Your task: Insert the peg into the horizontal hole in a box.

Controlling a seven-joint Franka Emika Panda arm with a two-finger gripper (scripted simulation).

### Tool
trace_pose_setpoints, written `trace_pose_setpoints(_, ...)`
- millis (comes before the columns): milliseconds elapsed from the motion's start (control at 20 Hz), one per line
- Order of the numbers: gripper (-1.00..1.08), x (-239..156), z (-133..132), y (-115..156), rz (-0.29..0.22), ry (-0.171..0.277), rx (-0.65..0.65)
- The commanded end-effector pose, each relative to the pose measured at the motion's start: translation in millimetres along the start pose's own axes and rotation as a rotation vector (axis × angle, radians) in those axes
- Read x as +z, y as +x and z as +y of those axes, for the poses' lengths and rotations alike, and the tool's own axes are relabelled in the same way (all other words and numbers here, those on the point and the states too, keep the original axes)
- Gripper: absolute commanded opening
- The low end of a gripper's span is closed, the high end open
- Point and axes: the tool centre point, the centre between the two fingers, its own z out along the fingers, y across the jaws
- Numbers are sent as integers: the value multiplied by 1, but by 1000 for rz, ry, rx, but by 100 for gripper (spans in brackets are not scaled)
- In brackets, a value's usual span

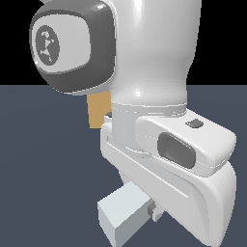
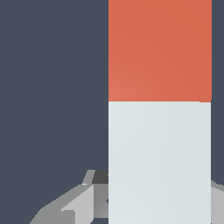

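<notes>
The peg fills much of the wrist view, with its pale grey-white part [image 2: 159,162] nearest the hand and its red-orange end [image 2: 159,50] farther out. My gripper [image 2: 159,208] is shut on the white part, with grey fingers [image 2: 78,205] showing on both sides of it. In the exterior view the peg's white end [image 1: 123,217] sticks out below the hand, beside my gripper [image 1: 150,211]. Only a tan-orange strip of the box [image 1: 98,111] shows behind the arm. The hole is hidden.
The arm's white links [image 1: 159,58] and the hand body [image 1: 188,144] block most of the exterior view. The dark grey floor [image 1: 43,169] lies around them and also shows in the wrist view [image 2: 52,87].
</notes>
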Motion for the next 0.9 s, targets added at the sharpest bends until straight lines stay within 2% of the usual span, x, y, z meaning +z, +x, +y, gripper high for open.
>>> trace_pose_setpoints(0,-100,0,0,0,0,0,0)
trace_pose_setpoints(200,-100,-2,-4,5,0,0,-24)
trace_pose_setpoints(450,-100,-10,-20,23,0,-1,-121)
trace_pose_setpoints(850,-100,-33,-79,65,0,-2,-410)
